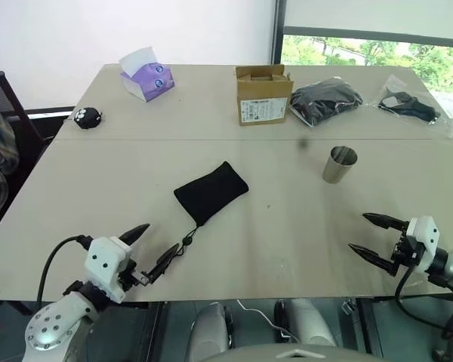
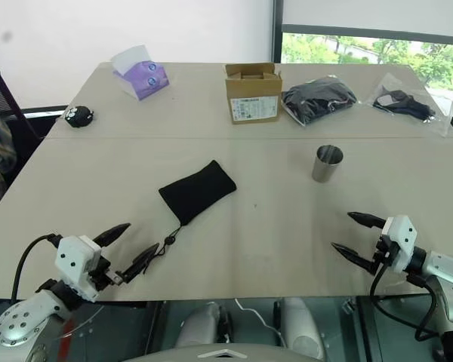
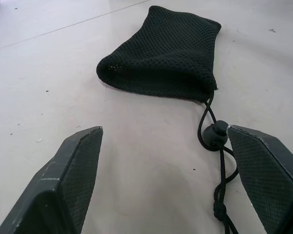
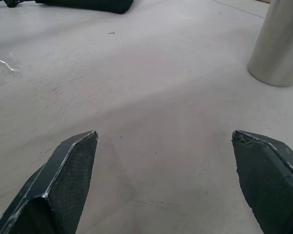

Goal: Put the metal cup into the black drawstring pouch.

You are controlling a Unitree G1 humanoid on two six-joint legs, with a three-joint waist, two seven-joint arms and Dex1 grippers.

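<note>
In the lower left of the head view, the left gripper [image 1: 151, 249] reaches over the near edge of the table [image 1: 287, 226], pointing toward the middle; its two black fingers stand wide apart and hold nothing. The cord toggle [image 3: 214, 136] of the black drawstring pouch [image 1: 211, 191] lies just beside one fingertip. The pouch itself lies flat a little left of the centre of the frame, its cord end turned toward this gripper.

In the lower right, the right gripper [image 1: 374, 235] points toward the left of the frame, also with fingers spread apart and empty, hovering low over bare tabletop. The metal cup [image 1: 338, 164] stands upright right of centre, above this gripper in the frame and apart from it.

The table is pale beige with a seam across it. Along the upper part, from left to right: a small round black toy [image 1: 86, 118], a purple tissue box [image 1: 146, 78], a cardboard box [image 1: 263, 93], a black bundle in clear plastic [image 1: 325, 100], and a second plastic bag [image 1: 411, 103]. A window showing green trees is at the upper right.
</note>
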